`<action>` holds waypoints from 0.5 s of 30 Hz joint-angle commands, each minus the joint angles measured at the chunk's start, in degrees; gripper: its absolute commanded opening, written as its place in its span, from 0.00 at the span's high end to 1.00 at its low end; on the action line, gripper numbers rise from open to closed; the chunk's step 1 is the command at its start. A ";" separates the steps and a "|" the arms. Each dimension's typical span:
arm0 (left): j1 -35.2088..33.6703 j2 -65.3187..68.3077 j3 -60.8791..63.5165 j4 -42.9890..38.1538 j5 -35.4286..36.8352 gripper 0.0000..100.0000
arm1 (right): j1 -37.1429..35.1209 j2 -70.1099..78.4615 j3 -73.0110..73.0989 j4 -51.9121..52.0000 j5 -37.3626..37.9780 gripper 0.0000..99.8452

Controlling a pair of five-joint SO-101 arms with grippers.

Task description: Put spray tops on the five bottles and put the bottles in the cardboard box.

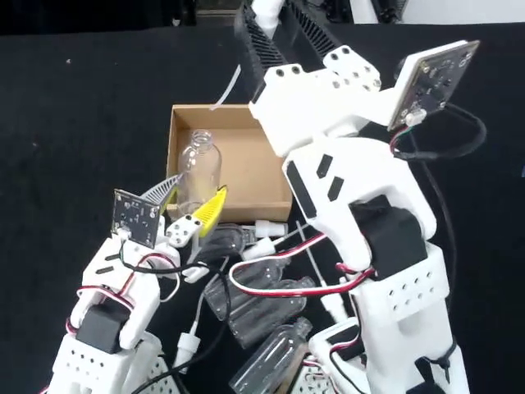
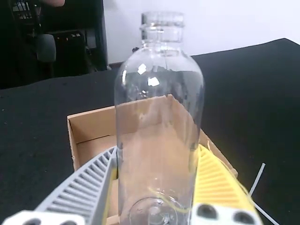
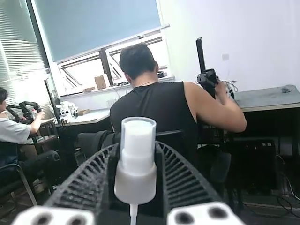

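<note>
At the middle left of the high view, the left arm's grey and yellow fingers (image 1: 215, 208) are closed round the low part of a clear plastic bottle (image 1: 199, 167). It stands upright with no top, at the left side of the brown cardboard box (image 1: 246, 168). It looks light, slippery and squashy, so a soft hold on its wide body seems best. In the middle of the right wrist view, the right arm's black fingers (image 3: 183, 180) pinch a small white spray top (image 3: 136, 159).
</note>
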State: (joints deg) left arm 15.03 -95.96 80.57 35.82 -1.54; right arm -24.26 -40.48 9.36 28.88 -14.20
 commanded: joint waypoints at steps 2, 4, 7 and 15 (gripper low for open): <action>0.48 -0.97 -0.48 -1.41 0.26 0.80 | -3.43 0.66 -1.27 0.62 -0.18 0.99; 0.40 -0.97 -0.48 -1.41 0.26 0.80 | -4.84 0.66 -1.27 1.05 -0.09 0.99; 0.40 -0.97 -0.48 -1.32 0.26 0.80 | -5.01 0.75 -0.84 1.41 -0.09 0.99; 0.31 -0.97 -0.48 -1.05 0.26 0.80 | -4.92 0.66 -0.84 7.74 1.58 0.99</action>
State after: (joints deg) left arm 14.86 -95.96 80.57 35.82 -1.54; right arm -28.40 -40.48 9.36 35.30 -14.20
